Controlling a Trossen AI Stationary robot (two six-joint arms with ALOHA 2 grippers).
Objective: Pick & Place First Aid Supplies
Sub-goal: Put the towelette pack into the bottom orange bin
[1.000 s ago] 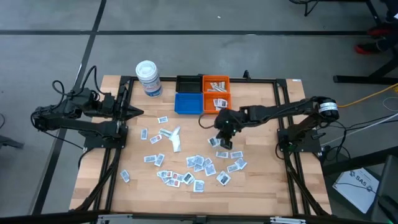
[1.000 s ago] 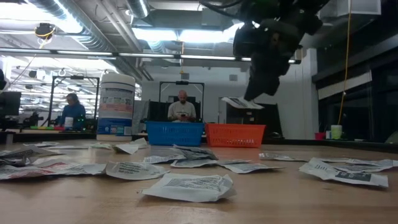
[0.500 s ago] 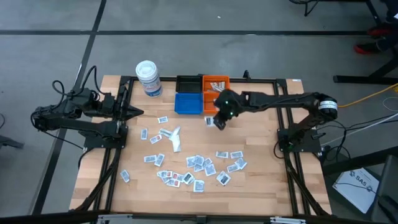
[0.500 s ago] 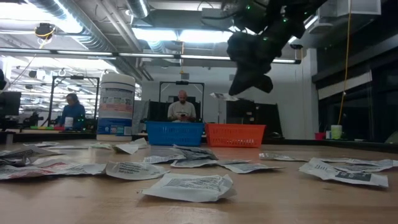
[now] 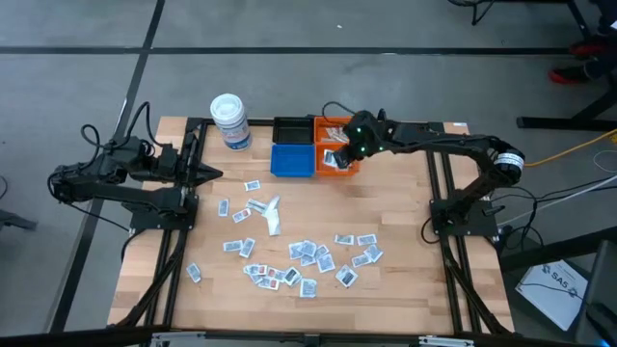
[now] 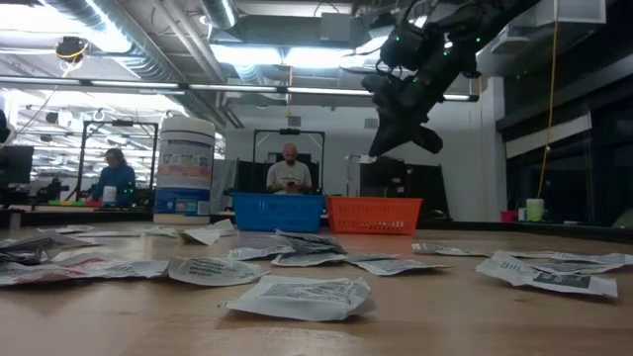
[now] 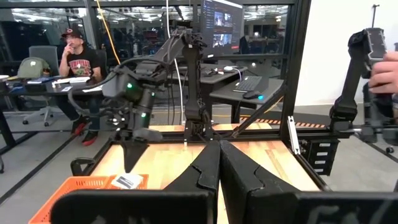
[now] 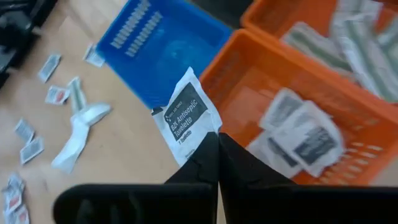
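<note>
- Sachet [image 8: 186,116], white with black print, is pinched in my right gripper [image 8: 217,144] in the right wrist view; it hangs over the edge where the blue bin [image 8: 158,53] meets the nearer orange bin [image 8: 280,124], which already holds a few sachets.
- High view: my right gripper [image 5: 339,154] reaches over the orange bins [image 5: 335,145] at the far side of the table [image 5: 405,241]. Many loose sachets [image 5: 304,258] lie scattered on the wood. My left gripper [image 5: 214,174] waits at the left edge, fingers pressed together, holding nothing.
- Low view: my right gripper [image 6: 381,146] hangs high above the orange bin [image 6: 374,214].
- Left wrist view: my own 2 fingers [image 7: 208,168] meet, with nothing between them.
</note>
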